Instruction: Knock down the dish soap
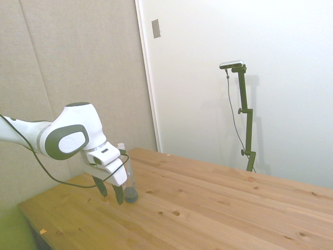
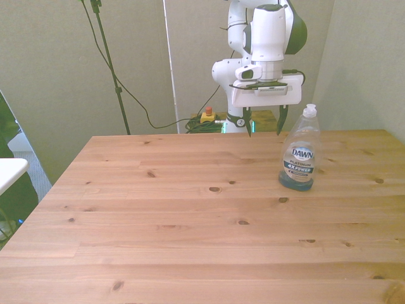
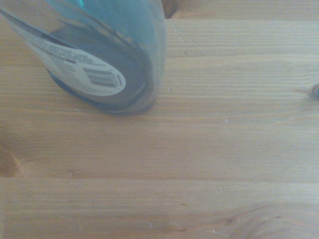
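Note:
The dish soap (image 2: 299,152) stands upright on the wooden table (image 2: 190,215), toward the front view's right. It is a slim clear bottle with a white cap, a pale label and blue liquid at its base. In the side view the dish soap (image 1: 129,183) shows just behind my fingers. My gripper (image 2: 264,120) hangs open and empty, low over the table, behind the bottle and a little to the front view's left of it. The wrist view shows the bottle's base and back label (image 3: 99,74) close by.
A red-and-yellow button box (image 2: 207,114) and cables lie beyond the table's far edge. A white surface (image 2: 9,171) pokes in at the front view's left edge. Bare wood (image 1: 218,208) stretches across most of the tabletop.

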Robot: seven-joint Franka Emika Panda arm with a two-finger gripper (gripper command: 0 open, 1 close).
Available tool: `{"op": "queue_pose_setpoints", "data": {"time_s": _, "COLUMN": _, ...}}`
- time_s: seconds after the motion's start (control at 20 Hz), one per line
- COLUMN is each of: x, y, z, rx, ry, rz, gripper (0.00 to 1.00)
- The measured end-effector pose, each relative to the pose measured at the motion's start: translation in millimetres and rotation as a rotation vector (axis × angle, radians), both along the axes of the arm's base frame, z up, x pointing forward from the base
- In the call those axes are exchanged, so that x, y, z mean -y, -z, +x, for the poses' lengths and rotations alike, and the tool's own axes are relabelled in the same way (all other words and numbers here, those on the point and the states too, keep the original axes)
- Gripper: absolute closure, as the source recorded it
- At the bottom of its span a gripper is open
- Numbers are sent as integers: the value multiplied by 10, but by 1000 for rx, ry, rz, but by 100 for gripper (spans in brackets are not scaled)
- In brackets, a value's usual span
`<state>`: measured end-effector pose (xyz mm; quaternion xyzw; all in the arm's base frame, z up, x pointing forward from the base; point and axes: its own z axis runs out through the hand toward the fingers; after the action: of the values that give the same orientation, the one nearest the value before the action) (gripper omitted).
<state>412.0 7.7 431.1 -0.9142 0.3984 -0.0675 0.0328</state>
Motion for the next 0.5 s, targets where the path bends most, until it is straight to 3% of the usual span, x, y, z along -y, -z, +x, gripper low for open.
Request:
{"op": "queue_pose_setpoints", "data": {"time_s": 0.3, "x": -265, "y": 6, "z": -12, "rx": 0, "ry": 15, "rz": -4, "gripper": 0}}
{"op": "queue_pose_setpoints", "data": {"time_s": 0.35, "x": -364, "y": -1, "z": -17, "rx": 6, "ry": 28, "rz": -3, "gripper": 100}}
{"op": "queue_pose_setpoints", "data": {"time_s": 0.5, "x": -637, "y": -28, "z": -10, "rx": 51, "ry": 81, "rz": 5, "gripper": 100}}
